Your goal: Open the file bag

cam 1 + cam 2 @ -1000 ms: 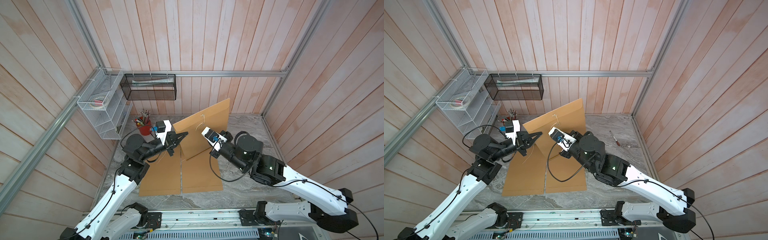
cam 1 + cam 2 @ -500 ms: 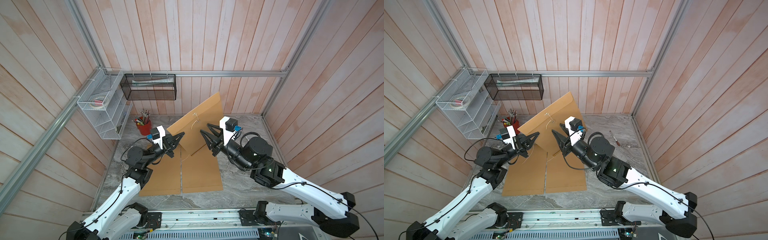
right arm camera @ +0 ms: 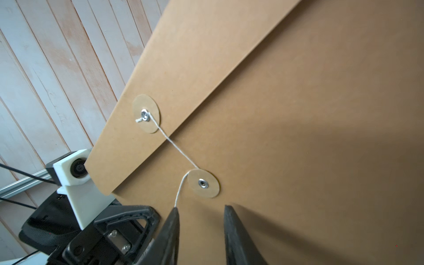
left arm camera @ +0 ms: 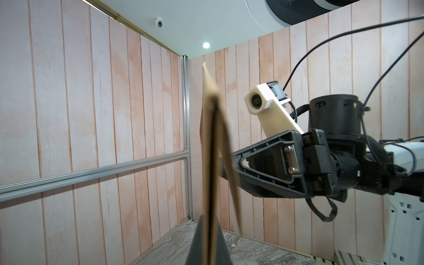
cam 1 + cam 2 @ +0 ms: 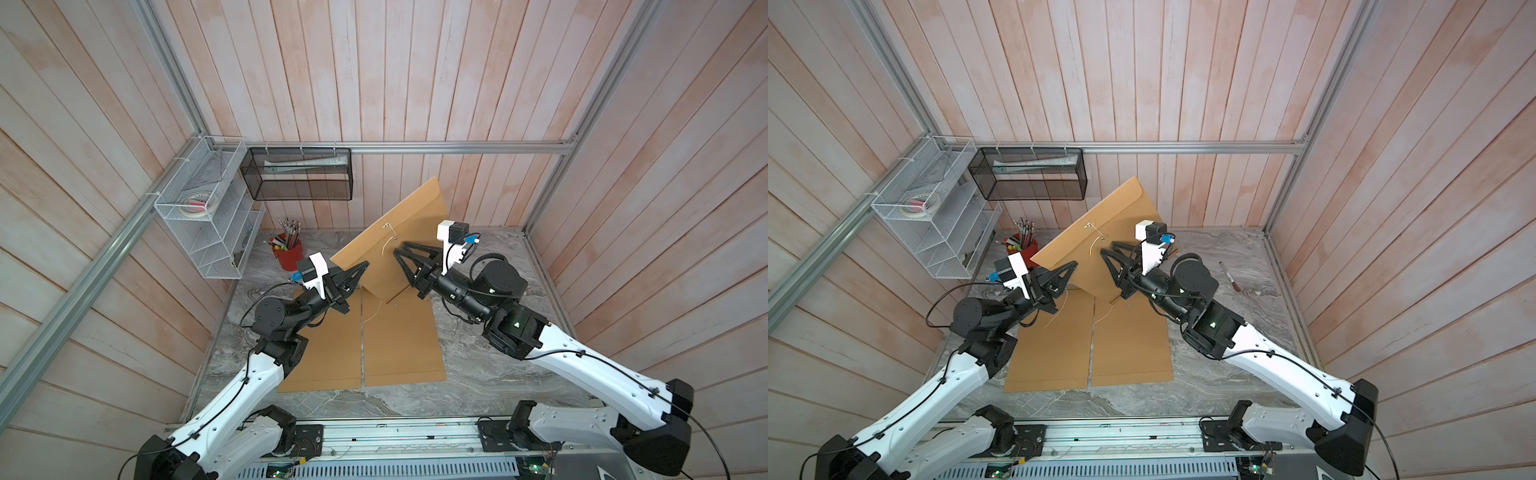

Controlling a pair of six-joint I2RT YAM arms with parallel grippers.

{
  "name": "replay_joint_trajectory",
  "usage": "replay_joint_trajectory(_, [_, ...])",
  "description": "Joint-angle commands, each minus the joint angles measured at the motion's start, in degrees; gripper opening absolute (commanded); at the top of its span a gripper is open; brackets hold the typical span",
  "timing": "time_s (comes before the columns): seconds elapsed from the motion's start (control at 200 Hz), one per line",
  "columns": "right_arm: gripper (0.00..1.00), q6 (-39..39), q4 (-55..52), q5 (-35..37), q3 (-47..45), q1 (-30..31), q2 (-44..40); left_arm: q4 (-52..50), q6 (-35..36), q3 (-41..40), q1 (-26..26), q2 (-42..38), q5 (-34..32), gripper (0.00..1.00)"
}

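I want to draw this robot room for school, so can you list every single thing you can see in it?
file bag: 1, brown, held up tilted above the table
string: 1, white, running between the bag's two discs
discs: 2, brown with metal rivets, on the bag's front
flat envelopes: 2, brown, side by side on the table
pen cup: 1, red, full of pens, beside the wire rack
marker: 1, dark, lying on the table by the right arm
wire rack: 1, white, on the side wall
mesh basket: 1, black, on the back wall
table: 1, grey marble
left gripper: 1, black, shut on the bag's edge
right gripper: 1, black, open, near the lower disc
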Motion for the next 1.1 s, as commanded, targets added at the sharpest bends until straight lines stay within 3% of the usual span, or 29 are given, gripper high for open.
replay_joint_trajectory(0.0, [0.35, 3.4, 3.5, -4.5, 0.4, -0.6, 0.5, 1.7, 0.5, -0.4, -0.2, 0.2, -0.6, 0.00])
replay_joint_trajectory(0.585, [0.37, 6.9, 5.6, -9.9, 1.5, -2.2, 4.2, 2.1, 0.4, 0.1, -0.3, 1.3, 0.4, 0.00])
replay_joint_trajectory(1.095, [0.28, 9.1, 6.9, -12.0, 2.7, -2.7, 6.7, 1.7, 1.1, 0.2, -0.9, 1.7, 0.9, 0.00])
